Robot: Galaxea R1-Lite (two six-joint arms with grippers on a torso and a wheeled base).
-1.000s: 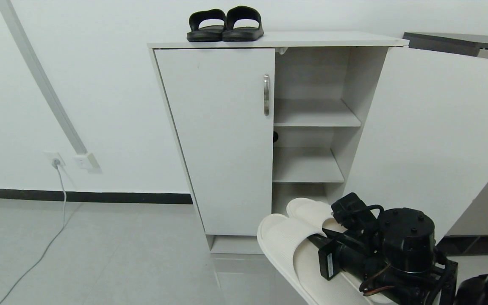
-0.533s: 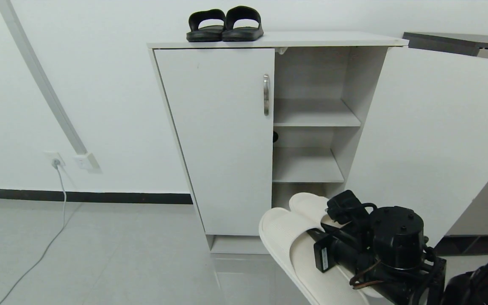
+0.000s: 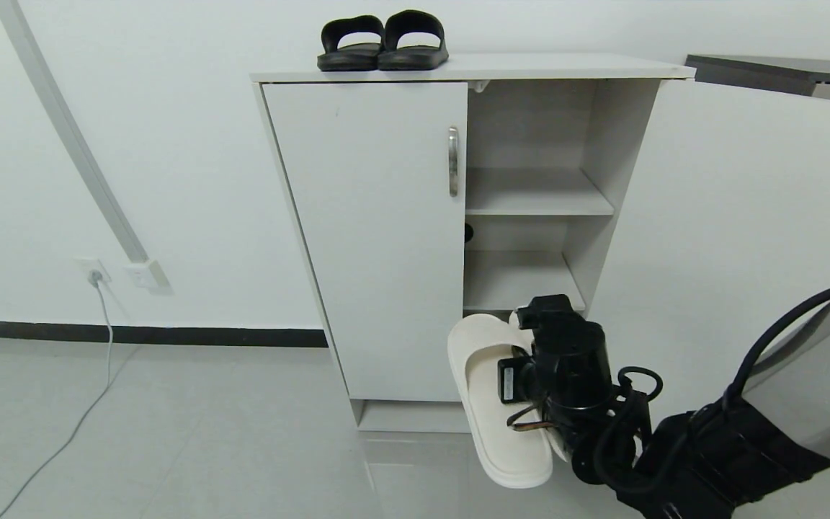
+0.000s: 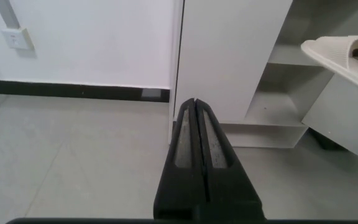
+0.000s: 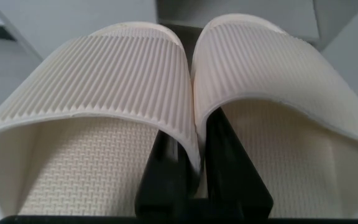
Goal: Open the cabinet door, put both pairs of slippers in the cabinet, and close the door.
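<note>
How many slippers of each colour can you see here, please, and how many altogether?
Black slippers: 2, on top of the cabinet
Cream slippers: 2, held in the right pincer
Total: 4

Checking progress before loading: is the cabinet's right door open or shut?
Open: the right door is swung wide, baring the shelves; the left door is shut.
</note>
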